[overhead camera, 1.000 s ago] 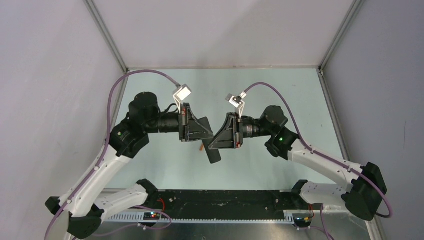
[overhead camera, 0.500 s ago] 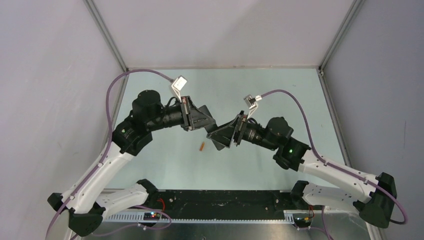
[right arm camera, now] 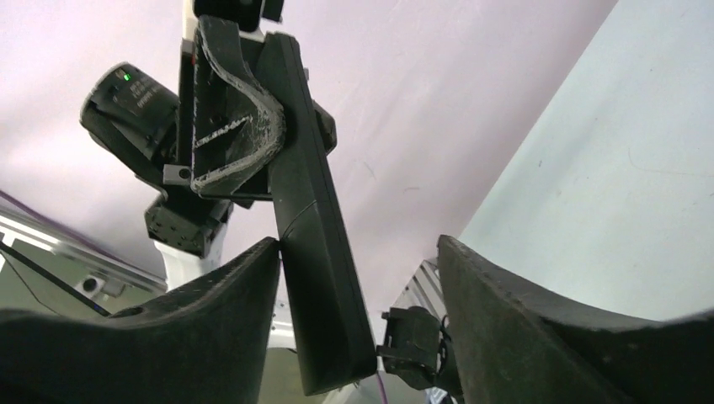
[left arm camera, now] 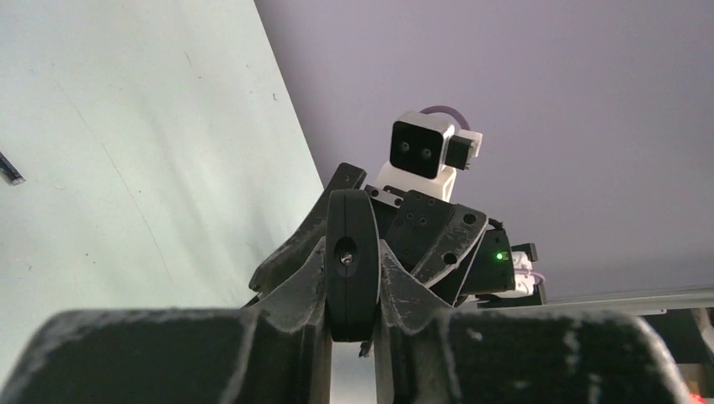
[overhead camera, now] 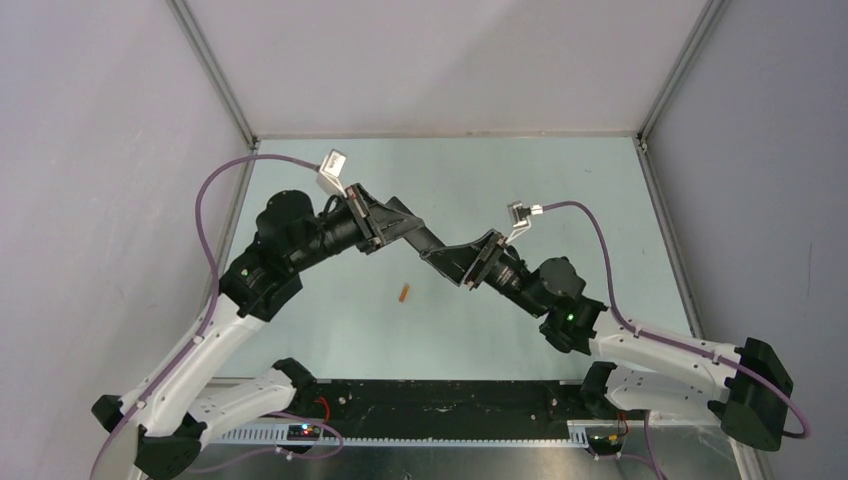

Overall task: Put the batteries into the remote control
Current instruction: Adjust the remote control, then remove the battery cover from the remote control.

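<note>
My left gripper (left arm camera: 352, 252) is shut on the remote control (left arm camera: 352, 261), a slim black bar seen end-on between its fingers. In the top view the left gripper (overhead camera: 417, 222) meets my right gripper (overhead camera: 452, 262) above the table's middle, and the remote is mostly hidden between them. In the right wrist view the remote control (right arm camera: 316, 252) stands between my right gripper's (right arm camera: 358, 244) open jaws. It touches the left finger (right arm camera: 227, 295), with a wide gap to the other. An orange battery (overhead camera: 404, 293) lies on the table below. The dark battery is not clearly visible.
The pale green table (overhead camera: 330, 330) is walled by grey panels, with metal frame posts (overhead camera: 215, 70) at the back corners. A black rail (overhead camera: 450, 400) carries both arm bases along the near edge. A small dark object (left arm camera: 10, 168) lies on the table in the left wrist view.
The right gripper has opened around the remote. Both grippers have swung toward the back, carrying the remote away from above the orange battery, which has stayed in place.
</note>
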